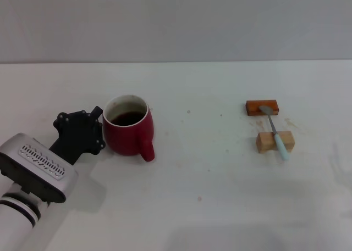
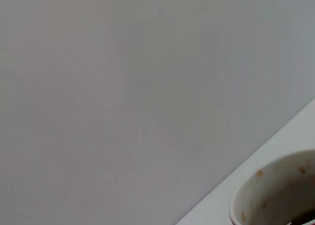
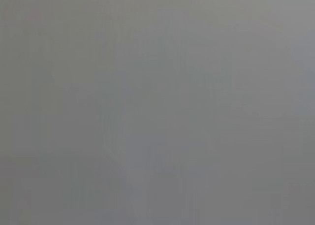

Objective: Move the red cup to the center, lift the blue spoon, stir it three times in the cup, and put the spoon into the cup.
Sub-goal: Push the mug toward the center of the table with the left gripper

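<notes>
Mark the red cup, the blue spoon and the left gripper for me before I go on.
red cup [image 1: 125, 135]: head view, outer wall below the rim.
blue spoon [image 1: 280, 144]: head view, pale blue handle over the tan block.
left gripper [image 1: 97, 115]: head view, black tip beside the cup's wall.

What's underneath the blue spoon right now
The blue spoon lies across two blocks: its bowl on the orange-brown block, its handle over the tan wooden block. The strip of each block directly beneath it is covered.

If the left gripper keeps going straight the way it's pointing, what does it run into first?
Most likely the squat dark-red ceramic mug: the left gripper sits right beside it on the white table, pointing at its side. Whether they already touch is unclear.
</notes>
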Robot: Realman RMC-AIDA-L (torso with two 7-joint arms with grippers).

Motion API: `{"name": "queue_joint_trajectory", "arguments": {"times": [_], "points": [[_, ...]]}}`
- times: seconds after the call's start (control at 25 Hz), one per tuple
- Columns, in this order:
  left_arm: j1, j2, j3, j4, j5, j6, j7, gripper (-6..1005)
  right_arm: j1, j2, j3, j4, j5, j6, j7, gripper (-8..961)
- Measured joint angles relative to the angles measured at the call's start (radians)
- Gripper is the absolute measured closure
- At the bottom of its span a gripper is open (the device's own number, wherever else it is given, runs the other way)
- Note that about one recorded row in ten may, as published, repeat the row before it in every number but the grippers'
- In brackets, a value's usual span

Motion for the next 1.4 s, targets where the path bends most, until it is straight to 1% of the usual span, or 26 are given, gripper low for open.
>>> {"name": "queue_joint_trajectory", "arguments": {"times": [0.24,0.44,1.08,1.4], "points": [[-0.008,0.005,-0.009,0.025,-0.007,-0.008,0.004,989,-0.003,0.000,0.000,0.000,0.000,-0.003,0.000,222],[-0.025,0.003,-0.010,0.038,-0.006,-0.029,0.006,988,-0.002,-0.001,0.001,0.000,-0.002,-0.009,0.000,222],[-0.050,-0.001,0.024,-0.014,-0.002,-0.059,0.003,986,-0.005,-0.002,-0.001,-0.002,-0.002,-0.012,-0.007,223],[-0.053,-0.004,0.066,-0.055,-0.002,-0.068,-0.001,985,-0.005,-0.002,-0.009,-0.005,-0.001,-0.011,-0.008,222]]}}
